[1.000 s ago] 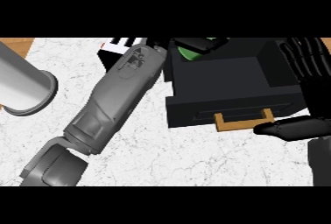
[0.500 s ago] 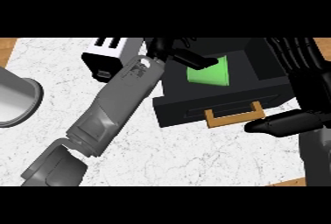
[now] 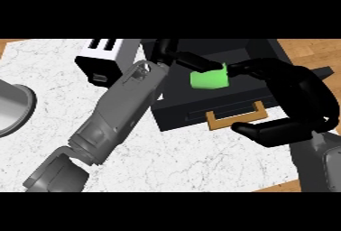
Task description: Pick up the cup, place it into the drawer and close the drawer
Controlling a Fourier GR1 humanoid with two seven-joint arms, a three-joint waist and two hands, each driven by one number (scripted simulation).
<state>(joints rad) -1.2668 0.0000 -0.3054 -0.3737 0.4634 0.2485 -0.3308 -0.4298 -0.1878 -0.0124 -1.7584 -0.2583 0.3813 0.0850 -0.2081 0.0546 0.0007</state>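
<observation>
1. White marbled surface (image 3: 200, 162). Carries every item below.

2. Black box-shaped drawer unit (image 3: 190, 110), upper centre. It has a flat tan handle (image 3: 234, 118) on the front face, and its dark interior is open to view from above.

3. Bright green cup (image 3: 208, 80). It shows over the dark interior of the black box-shaped drawer unit, behind the front face and the flat tan handle. Whether it rests on the bottom or hangs above it cannot be told.

4. Left hand (image 3: 174, 50), on a grey forearm (image 3: 120, 113) that runs up diagonally from the lower left. One black finger reaches out straight along the top edge of the bright green cup, not grasping it.

5. Right hand (image 3: 303, 90), at the right edge. Its fingers (image 3: 260, 67) are bent in a wide relaxed arc and clasp nothing. The fingertips are just beside the cup's right side. The thumb (image 3: 273, 131) lies low, just beside the flat tan handle.

6. Black-and-white slotted appliance (image 3: 100, 61), top left, beside the drawer unit and partly behind the grey forearm.

7. Grey round metal vessel (image 3: 10, 106), cut by the left edge, well apart from the cup.
</observation>
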